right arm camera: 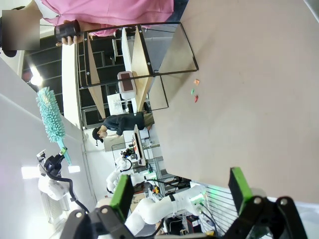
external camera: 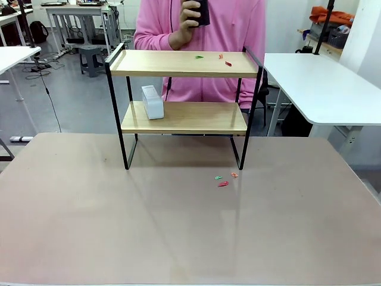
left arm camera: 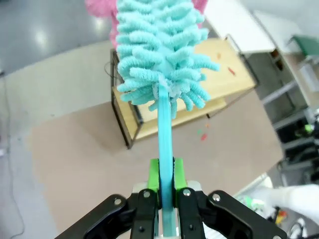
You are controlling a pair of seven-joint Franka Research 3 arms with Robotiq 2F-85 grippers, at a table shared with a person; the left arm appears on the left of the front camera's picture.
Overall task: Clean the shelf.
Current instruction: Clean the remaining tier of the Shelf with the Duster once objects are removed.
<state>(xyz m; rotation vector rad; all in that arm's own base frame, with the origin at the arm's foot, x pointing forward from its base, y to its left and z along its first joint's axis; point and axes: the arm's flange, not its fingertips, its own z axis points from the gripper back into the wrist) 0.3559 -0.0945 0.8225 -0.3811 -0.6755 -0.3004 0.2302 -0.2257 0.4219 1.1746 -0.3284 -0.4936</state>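
The shelf (external camera: 184, 64) stands at the table's far middle, with green and red scraps (external camera: 221, 58) on its top board. More scraps (external camera: 224, 180) lie on the table in front of it. My left gripper (left arm camera: 166, 174) is shut on the handle of a teal fluffy duster (left arm camera: 162, 50), held high above the shelf (left arm camera: 227, 84). My right gripper (right arm camera: 180, 191) is open with nothing between its fingers, far from the shelf (right arm camera: 134, 64). From the right wrist the duster (right arm camera: 50, 117) shows raised in the air.
A white box (external camera: 152, 102) sits on the lower board's left end. A person in a pink top (external camera: 238, 30) stands behind the shelf, holding a dark object (external camera: 201, 12). A white table (external camera: 321, 86) stands at the right.
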